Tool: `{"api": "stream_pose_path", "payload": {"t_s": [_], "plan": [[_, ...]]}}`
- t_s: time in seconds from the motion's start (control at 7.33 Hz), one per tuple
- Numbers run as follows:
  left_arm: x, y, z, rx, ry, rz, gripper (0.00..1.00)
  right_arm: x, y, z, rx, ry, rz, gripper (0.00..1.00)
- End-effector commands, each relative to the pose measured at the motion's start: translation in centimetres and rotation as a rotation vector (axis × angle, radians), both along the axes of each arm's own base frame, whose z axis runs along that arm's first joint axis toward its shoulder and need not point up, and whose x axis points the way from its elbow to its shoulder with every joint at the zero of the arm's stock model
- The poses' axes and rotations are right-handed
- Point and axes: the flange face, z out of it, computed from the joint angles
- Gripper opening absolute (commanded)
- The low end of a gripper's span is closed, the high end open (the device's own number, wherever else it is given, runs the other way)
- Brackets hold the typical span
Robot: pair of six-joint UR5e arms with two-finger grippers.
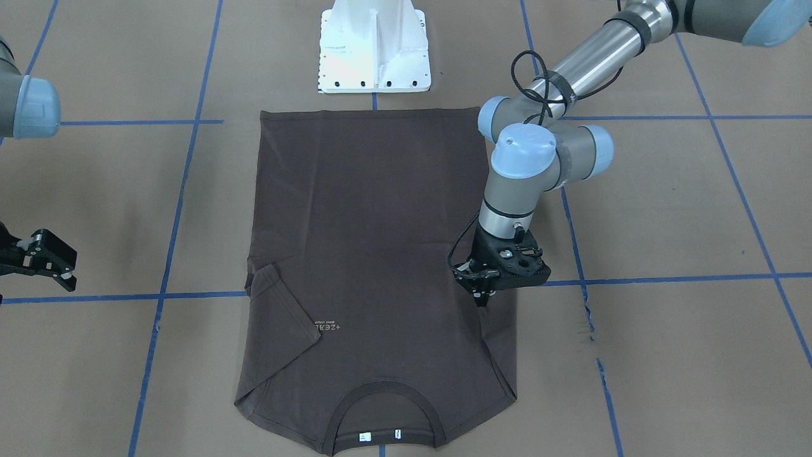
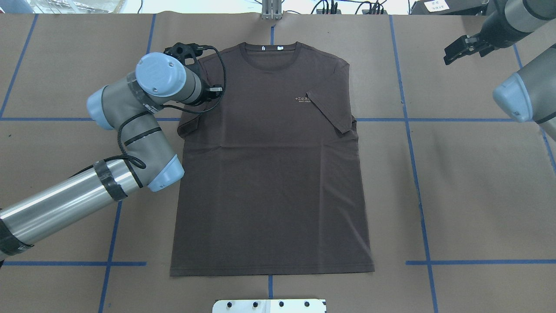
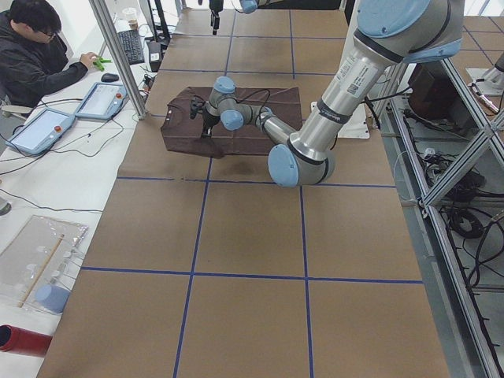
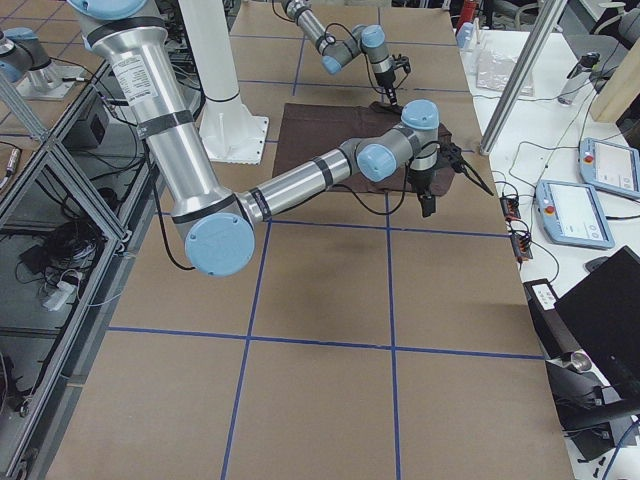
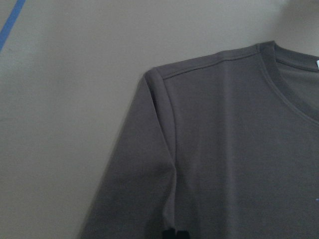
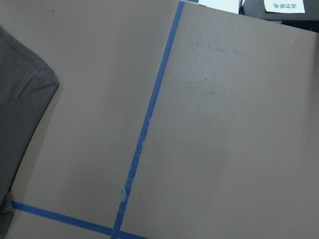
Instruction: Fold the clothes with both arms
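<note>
The dark grey-brown T-shirt [image 2: 269,174] lies flat on the brown table, collar [image 2: 270,54] away from the base. One sleeve [image 2: 330,111] is folded in beside the chest lettering. My left gripper [image 1: 481,297] stands tip-down on the opposite sleeve [image 5: 144,164], near the shoulder. Its fingertips [image 5: 169,234] are pressed together and the cloth creases up toward them. In the overhead view the wrist hides those fingers. My right gripper [image 1: 63,270] hovers off the shirt over bare table, fingers apart and holding nothing. Its wrist view shows only a shirt corner [image 6: 20,109].
The white base pedestal [image 1: 374,47] stands just behind the shirt's hem. Blue tape lines [image 2: 412,152] grid the brown table. Beyond the table's far edge a person [image 3: 35,55] sits at a desk with tablets [image 3: 102,98], beside a metal post [image 3: 118,55].
</note>
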Motion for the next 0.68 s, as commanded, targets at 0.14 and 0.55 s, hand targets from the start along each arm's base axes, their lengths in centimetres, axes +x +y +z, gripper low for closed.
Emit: {"api": "stream_pose_path", "payload": {"t_s": [0.14, 0.55], "plan": [[1.7, -0.7, -0.5, -0.018, -0.012, -0.013, 0.00, -0.1, 0.0, 0.1, -0.002, 0.001, -0.001, 1.00], [2.5, -1.4, -1.0, -0.026, -0.020, -0.016, 0.00, -0.1, 0.0, 0.1, -0.002, 0.001, -0.001, 1.00]]}}
